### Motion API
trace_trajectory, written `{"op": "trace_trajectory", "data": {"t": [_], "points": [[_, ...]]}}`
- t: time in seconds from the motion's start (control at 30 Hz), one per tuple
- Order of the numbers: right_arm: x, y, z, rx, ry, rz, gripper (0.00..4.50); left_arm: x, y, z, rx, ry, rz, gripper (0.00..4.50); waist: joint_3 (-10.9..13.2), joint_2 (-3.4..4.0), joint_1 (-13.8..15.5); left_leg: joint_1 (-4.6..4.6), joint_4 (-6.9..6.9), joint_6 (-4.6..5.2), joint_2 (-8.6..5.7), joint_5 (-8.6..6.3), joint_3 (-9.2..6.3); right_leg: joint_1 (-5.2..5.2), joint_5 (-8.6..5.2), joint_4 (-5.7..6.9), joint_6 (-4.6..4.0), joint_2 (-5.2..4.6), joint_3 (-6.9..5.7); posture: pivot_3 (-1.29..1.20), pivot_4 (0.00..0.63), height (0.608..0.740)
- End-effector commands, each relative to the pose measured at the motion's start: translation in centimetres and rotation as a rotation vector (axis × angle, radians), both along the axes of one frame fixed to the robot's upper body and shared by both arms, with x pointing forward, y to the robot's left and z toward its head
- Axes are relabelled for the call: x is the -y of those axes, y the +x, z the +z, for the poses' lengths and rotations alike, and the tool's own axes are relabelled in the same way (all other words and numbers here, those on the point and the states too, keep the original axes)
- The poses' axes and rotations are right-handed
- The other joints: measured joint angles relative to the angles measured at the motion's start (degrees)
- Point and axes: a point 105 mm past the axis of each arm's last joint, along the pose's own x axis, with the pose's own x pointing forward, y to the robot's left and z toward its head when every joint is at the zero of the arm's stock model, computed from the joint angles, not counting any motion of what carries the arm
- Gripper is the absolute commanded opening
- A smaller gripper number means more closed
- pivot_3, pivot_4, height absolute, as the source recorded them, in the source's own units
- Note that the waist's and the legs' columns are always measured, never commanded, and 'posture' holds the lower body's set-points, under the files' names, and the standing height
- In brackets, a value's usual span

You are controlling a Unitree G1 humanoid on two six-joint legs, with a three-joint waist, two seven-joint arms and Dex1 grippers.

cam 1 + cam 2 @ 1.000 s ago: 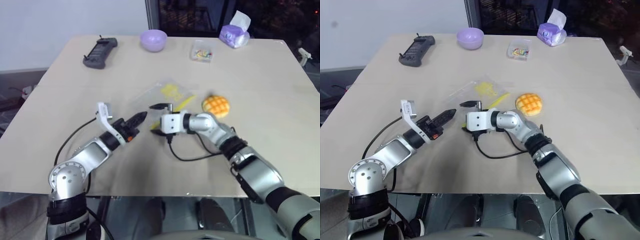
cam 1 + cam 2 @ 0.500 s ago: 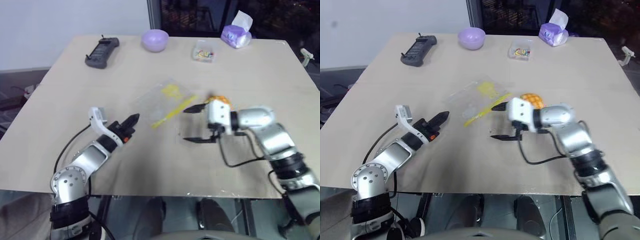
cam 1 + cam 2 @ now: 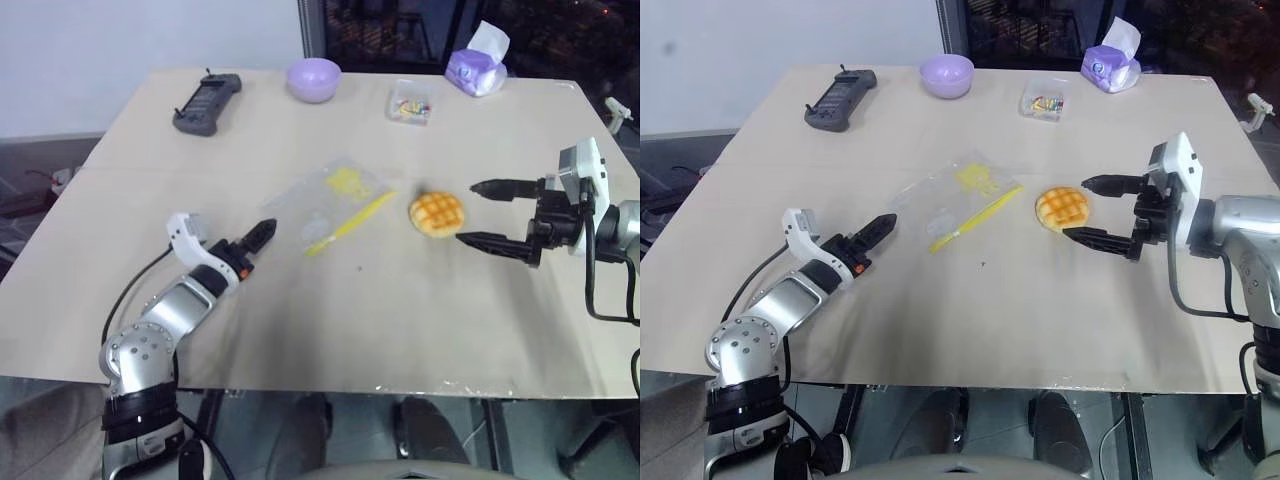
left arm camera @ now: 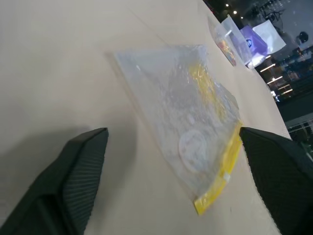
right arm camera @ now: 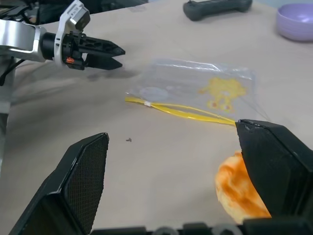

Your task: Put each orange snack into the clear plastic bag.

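With both pincers open and empty, my right gripper (image 3: 1098, 209) at centre-right faces the orange snack (image 3: 1061, 208), which I judge it must next close around, before the clear plastic bag (image 3: 955, 196).

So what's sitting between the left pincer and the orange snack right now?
The clear plastic bag lies flat between the left pincer and the orange snack, yellow seal strip toward the snack, seen from the right eye view.

The bun (image 3: 435, 214) is orange-yellow with a criss-cross grid on top. The bag (image 3: 335, 203) is clear, with a yellow strip and yellow print. The bowl (image 3: 314, 79) is lavender, on a beige table (image 3: 400, 310).
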Motion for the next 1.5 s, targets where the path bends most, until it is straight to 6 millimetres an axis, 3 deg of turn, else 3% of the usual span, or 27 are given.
{"op": "trace_trajectory", "data": {"t": [0.03,0.3,0.57,0.73,1.07,1.23,1.4,1.5], "points": [[-0.9,-0.7,1.2,0.069,0.007,0.007,4.50,0.7,2.3,0.1,0.000,0.003,0.006,4.45,0.0,0.00,0.3,-0.05,0.03,0.00,-0.01,0.00,-0.06,-0.01,0.00,0.00,0.00,0.02,-0.09,0.00,0.150,0.740],[-0.9,-1.1,1.3,0.084,0.009,-0.010,4.50,1.6,5.5,-1.8,-0.120,0.151,0.010,4.45,0.0,0.03,0.3,-0.18,0.22,-0.02,-0.04,0.02,-0.21,0.01,0.00,0.05,0.01,0.01,-0.28,0.00,0.150,0.740],[-0.9,-1.4,1.2,0.087,0.010,-0.027,4.50,3.3,7.1,-3.4,-0.181,0.182,-0.042,4.45,-0.2,0.27,0.3,0.23,0.24,0.00,-0.05,0.01,-0.29,0.48,0.00,0.05,0.02,0.00,-0.39,0.00,0.150,0.740],[-0.9,-1.5,1.1,0.093,-0.002,-0.034,4.50,5.4,7.7,-5.1,-0.238,0.309,-0.118,4.45,-0.3,0.38,0.6,0.25,0.34,0.00,-0.08,0.01,-0.39,0.61,0.01,0.07,0.04,0.00,-0.47,0.00,0.150,0.740],[-0.9,-2.0,1.1,0.102,-0.010,-0.046,4.50,5.4,7.6,-7.1,-0.294,0.427,-0.114,0.03,-0.4,0.59,1.2,0.24,0.38,0.00,-0.14,0.01,-0.40,0.65,0.00,0.03,0.05,-0.07,-0.49,0.00,0.150,0.740],[-0.9,-1.9,1.0,0.097,-0.007,-0.046,4.50,5.8,8.2,-5.9,-0.202,0.397,-0.094,0.03,-0.4,0.61,1.8,0.22,0.37,0.00,-0.15,0.01,-0.41,0.66,0.00,-0.01,0.06,-0.10,-0.51,0.00,0.150,0.740],[-1.0,-1.7,0.7,0.092,-0.003,-0.044,4.50,7.4,8.4,-1.2,0.024,0.140,-0.128,0.03,-0.4,0.56,1.8,0.16,0.38,0.00,-0.16,0.01,-0.46,0.65,0.00,-0.01,0.06,-0.11,-0.57,0.00,0.150,0.740],[-1.1,-1.6,0.6,0.091,-0.001,-0.044,4.50,7.8,6.9,1.7,0.127,-0.050,-0.207,0.03,-0.2,0.30,1.6,-0.07,0.39,-0.05,-0.14,0.04,-0.46,0.44,0.00,-0.04,0.05,-0.12,-0.57,0.00,0.150,0.740]]}}
